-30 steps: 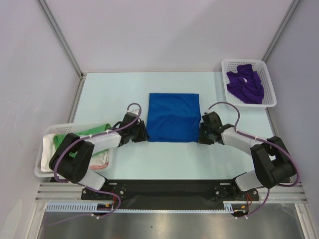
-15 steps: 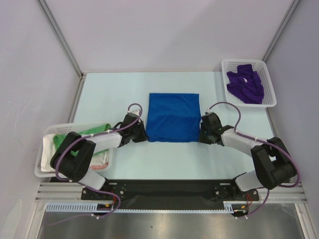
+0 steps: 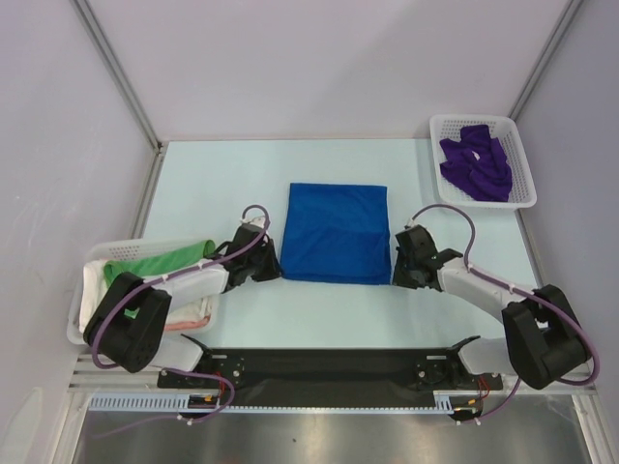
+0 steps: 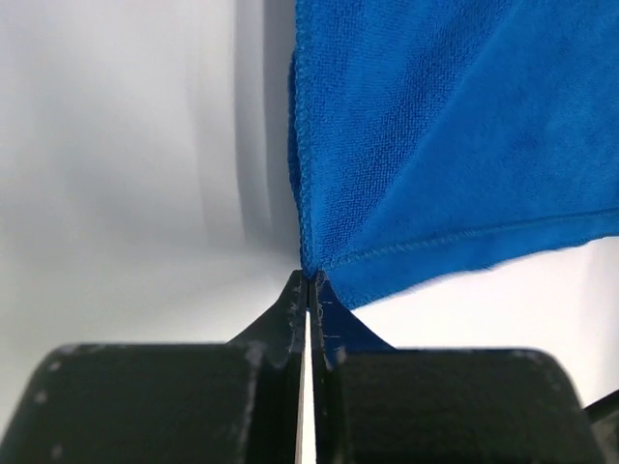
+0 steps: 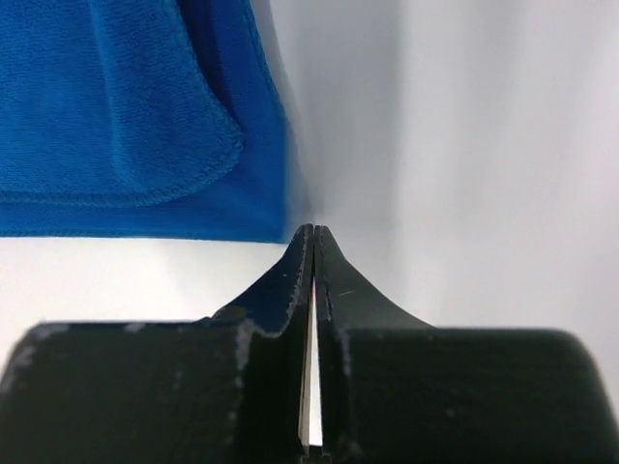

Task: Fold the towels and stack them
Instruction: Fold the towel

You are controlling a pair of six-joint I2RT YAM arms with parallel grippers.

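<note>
Blue towel (image 3: 336,232) lies flat mid-tabletop (image 3: 213,179), already folded at least once, layered edges visible in the wrist views. Left end effector (image 3: 269,268) sits at the near-left corner, fingers pressed together; the left wrist view shows the hemmed corner (image 4: 311,271) running right into the fingertips, looks pinched. Right end effector (image 3: 399,274) sits at the near-right corner, fingers also pressed together; in the right wrist view the cloth edge (image 5: 276,227) meets the tips, but can't confirm fabric is actually between them. Step in hand, as a judgement: corner grab for the next fold of the blue towel. Next move likely calls for lifting both near corners together and carrying them over to the far edge, keeping them level so the hems line up; if the right grip is empty, the fold will skew. Room: bare tabletop beyond the towel's far edge and on both flanks, enough for the swing. Purple towel (image 3: 476,162) sits bunched in the far-right white mesh basket (image 3: 527,198), well apart. Green towel (image 3: 160,261) and pale cloths fill the near-left basket (image 3: 75,333), close beside the left arm, so elbow clearance there is tight.
</note>
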